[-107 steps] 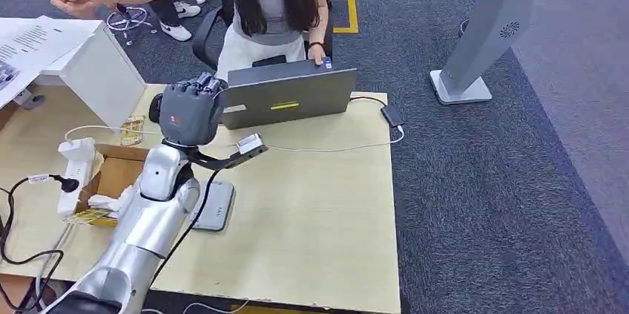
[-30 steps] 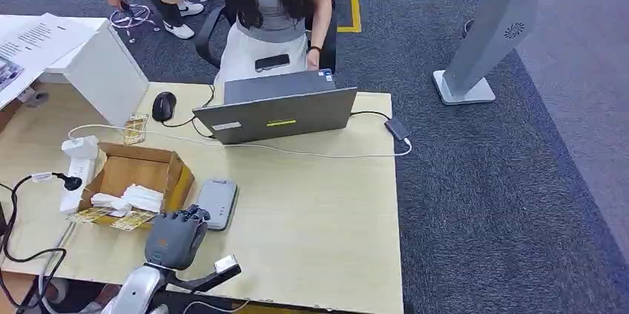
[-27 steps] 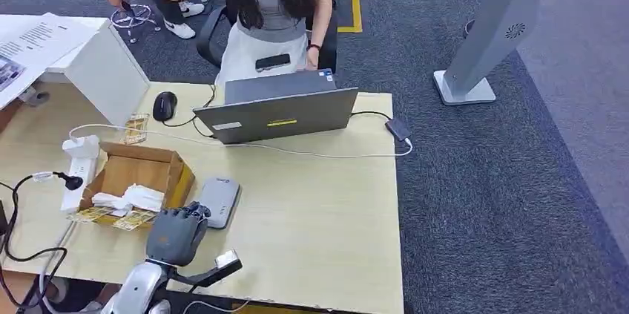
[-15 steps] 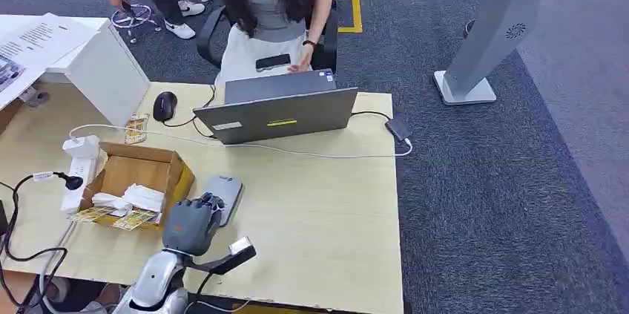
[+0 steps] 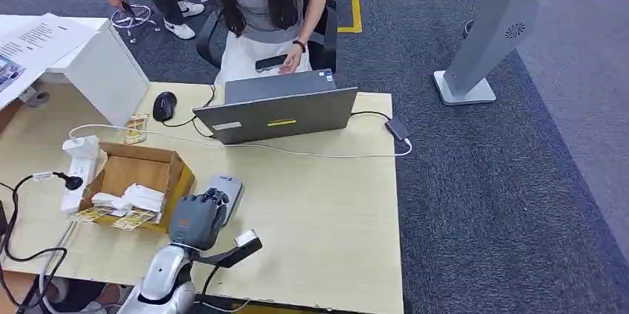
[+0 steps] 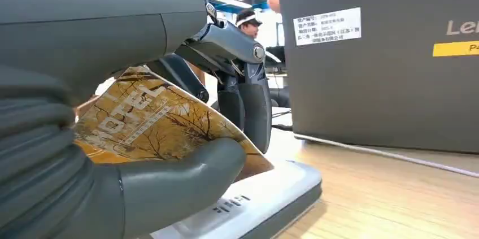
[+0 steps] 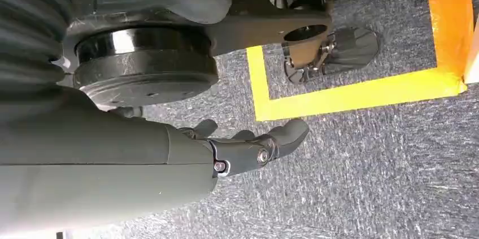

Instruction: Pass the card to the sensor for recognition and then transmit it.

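My left hand [image 5: 196, 219] hovers at the near end of the grey card sensor [image 5: 221, 195] on the table. In the left wrist view that hand [image 6: 169, 137] pinches a yellow-brown card [image 6: 155, 126] printed with tree branches between thumb and fingers, its lower edge right at the sensor's pale top [image 6: 254, 199]. My right hand [image 7: 237, 148] hangs beside my body over grey carpet, fingers loosely extended and holding nothing.
An open cardboard box [image 5: 137, 173] with more cards and white packets stands left of the sensor. A grey laptop [image 5: 278, 110] is at the table's far side, with a person [image 5: 267, 2] seated behind it. A white cable [image 5: 319, 152] crosses the table. A power strip [image 5: 78, 165] lies left.
My left hand has come down and back from up near the laptop to the sensor's near end, carrying the card. The person behind the laptop has drawn back an outstretched arm and moved the other hand from the laptop to the lap.
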